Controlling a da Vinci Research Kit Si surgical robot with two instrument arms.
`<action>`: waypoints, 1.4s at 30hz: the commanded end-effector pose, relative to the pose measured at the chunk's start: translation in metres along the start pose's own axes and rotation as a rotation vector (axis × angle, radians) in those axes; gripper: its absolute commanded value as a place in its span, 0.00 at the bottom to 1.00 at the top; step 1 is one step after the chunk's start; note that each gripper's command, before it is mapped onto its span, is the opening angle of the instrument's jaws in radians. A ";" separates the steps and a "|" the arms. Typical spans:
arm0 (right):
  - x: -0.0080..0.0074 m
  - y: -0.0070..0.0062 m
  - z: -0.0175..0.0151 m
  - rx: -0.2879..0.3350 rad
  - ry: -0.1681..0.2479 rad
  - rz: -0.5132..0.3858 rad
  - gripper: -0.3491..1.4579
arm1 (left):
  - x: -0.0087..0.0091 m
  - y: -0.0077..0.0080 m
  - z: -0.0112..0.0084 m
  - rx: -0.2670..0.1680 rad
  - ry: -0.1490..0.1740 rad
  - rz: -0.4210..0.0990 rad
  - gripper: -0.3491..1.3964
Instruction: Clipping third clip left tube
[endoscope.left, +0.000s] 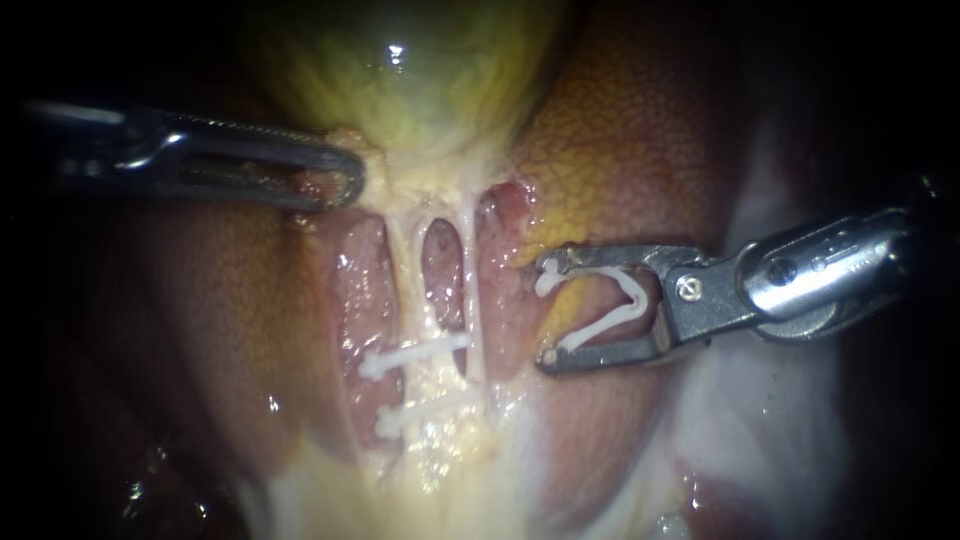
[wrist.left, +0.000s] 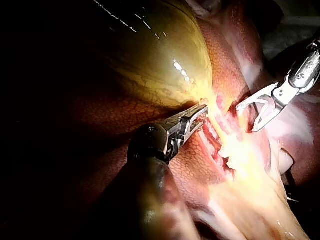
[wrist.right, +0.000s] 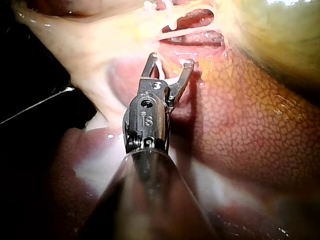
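Gallbladder (endoscope.left: 400, 70) at 12 o'clock is showing yellow-green, marbled. Liver (endoscope.left: 640, 130) at 2 o'clock is reading orange-brown to me, finely speckled. Two clips (endoscope.left: 415, 355) near 6 are showing white; open clip (endoscope.left: 610, 305) at 3 is matching.

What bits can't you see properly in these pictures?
- Endoscope view: the gallbladder, held by the left instrument, is cut off by the top edge.
- Endoscope view: the left tube vanishes under pale tissue below its two clips.
- Left wrist view: glare washes out those clips.
- Right wrist view: the right instrument hides much of its loaded clip.
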 end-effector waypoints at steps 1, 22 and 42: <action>0.0000 0.0000 0.0000 0.003 0.000 0.000 0.44 | -0.0002 -0.0001 -0.0005 -0.003 -0.003 -0.002 0.00; 0.0006 0.0004 0.0010 0.090 0.123 0.078 0.44 | -0.0006 -0.0001 -0.0016 -0.004 -0.011 -0.005 0.00; 0.0031 0.0019 0.0032 0.207 0.300 0.208 0.44 | -0.0006 -0.0003 -0.0017 -0.004 -0.012 -0.005 0.00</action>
